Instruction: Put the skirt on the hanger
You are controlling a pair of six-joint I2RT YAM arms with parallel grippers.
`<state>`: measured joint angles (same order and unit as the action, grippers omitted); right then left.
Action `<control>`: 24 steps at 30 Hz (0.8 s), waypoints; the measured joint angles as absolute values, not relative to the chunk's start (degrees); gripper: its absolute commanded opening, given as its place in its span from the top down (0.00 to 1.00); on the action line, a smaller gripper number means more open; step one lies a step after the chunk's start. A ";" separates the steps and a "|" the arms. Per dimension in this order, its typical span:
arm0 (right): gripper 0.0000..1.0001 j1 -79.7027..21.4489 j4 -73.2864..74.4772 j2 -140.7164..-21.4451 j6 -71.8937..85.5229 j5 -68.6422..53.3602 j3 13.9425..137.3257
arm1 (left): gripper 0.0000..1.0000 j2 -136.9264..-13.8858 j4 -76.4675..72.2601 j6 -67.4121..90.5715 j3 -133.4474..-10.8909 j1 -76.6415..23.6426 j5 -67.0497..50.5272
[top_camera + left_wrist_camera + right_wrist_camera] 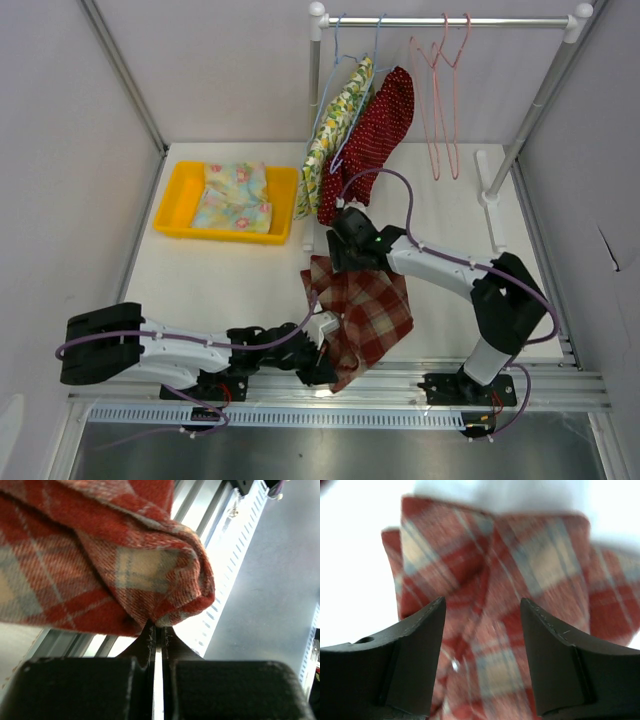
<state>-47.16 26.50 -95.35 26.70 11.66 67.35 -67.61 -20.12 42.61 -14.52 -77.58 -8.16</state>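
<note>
The red plaid skirt point(368, 312) lies rumpled on the table near the front edge. My left gripper point(324, 347) is at its near left corner and is shut on a fold of the cloth; in the left wrist view the fingertips point(150, 630) pinch the skirt point(100, 555) where the fold hangs down. My right gripper point(346, 256) is over the skirt's far edge. In the right wrist view it point(482, 611) stands open, with the skirt point(520, 570) spread below, between its fingers. Two empty pink hangers point(445, 100) hang on the rail point(450, 20).
A yellow tray point(172, 205) holding a folded floral cloth point(235, 197) sits at the back left. On the rail's left part, blue hangers carry a floral garment point(335, 125) and a red dotted garment point(375, 140). The rack's foot point(490, 195) stands at the right. An aluminium rail point(520, 385) runs along the front edge.
</note>
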 measured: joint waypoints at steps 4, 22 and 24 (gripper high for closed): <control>0.46 -49.01 26.50 -100.82 26.68 17.08 72.93 | 1.00 -66.17 -20.01 43.11 -13.56 -77.62 -7.70; 0.80 -48.95 29.17 -108.22 26.09 28.99 74.72 | 1.00 -59.11 -16.16 43.62 -11.55 -77.73 -6.09; 0.93 -48.93 28.97 -108.22 25.78 29.17 74.08 | 1.00 -58.15 -15.42 43.62 -11.55 -77.73 -5.76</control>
<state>-48.93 28.97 -108.22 25.78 29.17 74.08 -58.15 -15.42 43.62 -11.55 -77.73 -5.76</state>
